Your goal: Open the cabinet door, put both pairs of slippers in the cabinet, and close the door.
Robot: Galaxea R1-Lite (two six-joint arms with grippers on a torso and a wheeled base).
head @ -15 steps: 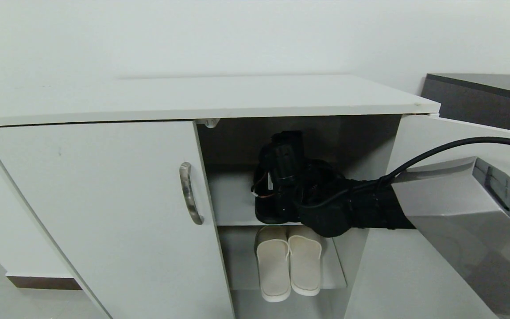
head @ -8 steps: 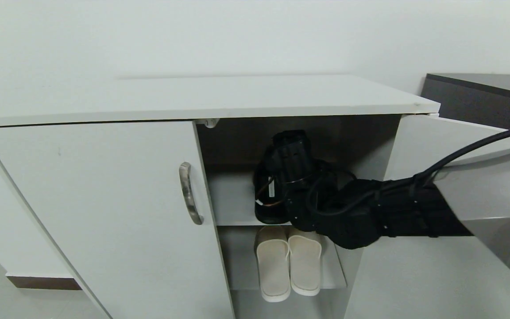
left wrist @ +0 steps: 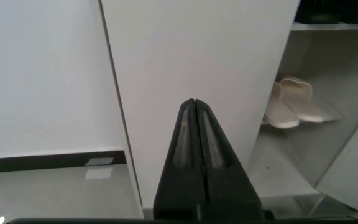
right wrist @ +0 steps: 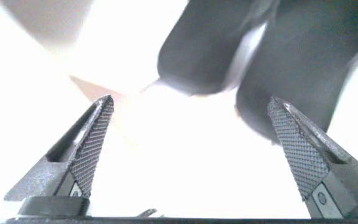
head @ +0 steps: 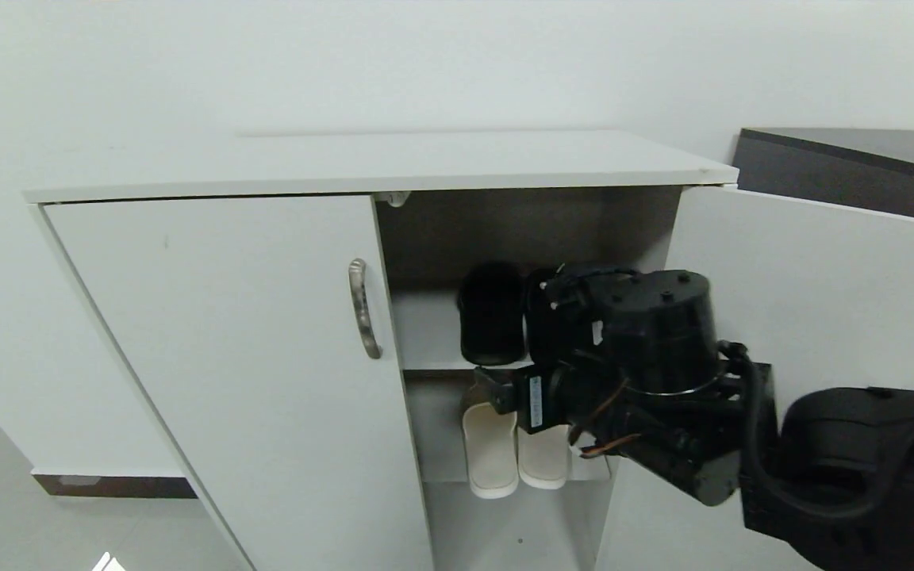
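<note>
The left gripper (left wrist: 194,102) is clenched with nothing between its fingers, and it hangs before the closed left door (head: 211,333) of the cabinet (head: 378,162). That door's metal handle (head: 363,319) runs upright along its right edge. In the open right half, the black slippers (head: 492,321) lie side by side on the upper shelf, near its front edge. The right one is partly hidden by the right arm. The white slippers (head: 491,452) lie together at the front edge of the lower shelf. The right gripper (right wrist: 191,106) is released, with its jaws spread wide just outside the opening, facing the black pair. The right door (head: 806,301) stands swung open. A dark piece of furniture (head: 846,174) sits beyond it.
</note>
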